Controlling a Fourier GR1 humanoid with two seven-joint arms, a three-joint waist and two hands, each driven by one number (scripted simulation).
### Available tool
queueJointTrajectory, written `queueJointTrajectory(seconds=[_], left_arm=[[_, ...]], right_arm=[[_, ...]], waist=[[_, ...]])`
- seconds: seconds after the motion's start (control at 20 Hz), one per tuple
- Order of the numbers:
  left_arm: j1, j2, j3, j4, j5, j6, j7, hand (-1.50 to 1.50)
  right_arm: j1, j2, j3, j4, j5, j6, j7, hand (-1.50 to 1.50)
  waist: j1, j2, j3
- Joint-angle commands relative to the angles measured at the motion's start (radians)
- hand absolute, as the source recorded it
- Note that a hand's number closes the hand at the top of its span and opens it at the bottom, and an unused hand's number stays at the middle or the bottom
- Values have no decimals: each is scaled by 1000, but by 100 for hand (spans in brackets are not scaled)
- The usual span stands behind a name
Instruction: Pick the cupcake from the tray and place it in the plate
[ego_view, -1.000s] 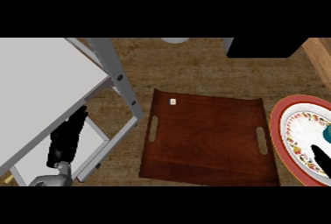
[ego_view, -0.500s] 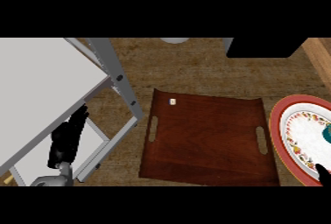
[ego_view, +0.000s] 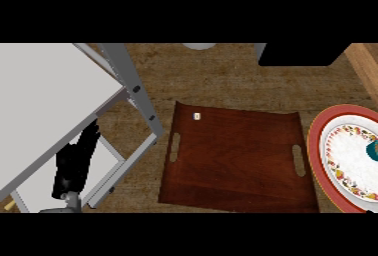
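Counter (ego_view: 236, 75): brown, speckled top. Dark wood tray (ego_view: 236, 160) lies flat on it at centre, slot handles on left & right sides, small white bit near its upper-left corner. Plate (ego_view: 347, 160), red rim w/ patterned band, sits just right of tray, partly cut by frame edge.

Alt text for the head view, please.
A dark wooden tray lies on the counter with no cupcake on it; a red-rimmed patterned plate sits at its right, a teal object on it. The left hand rests lower left.
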Motion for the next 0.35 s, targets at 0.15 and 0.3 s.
queueJointTrajectory(seconds=[0.15,0.3], left_arm=[[-64,16,32,28,25,-20,21,0],[-32,-17,3,89,-20,13,-58,0]], right_arm=[[36,0,46,28,-26,-167,12,-150],[101,0,74,20,-14,-148,53,-150]], waist=[[-1,1,0],[-1,1,0]])
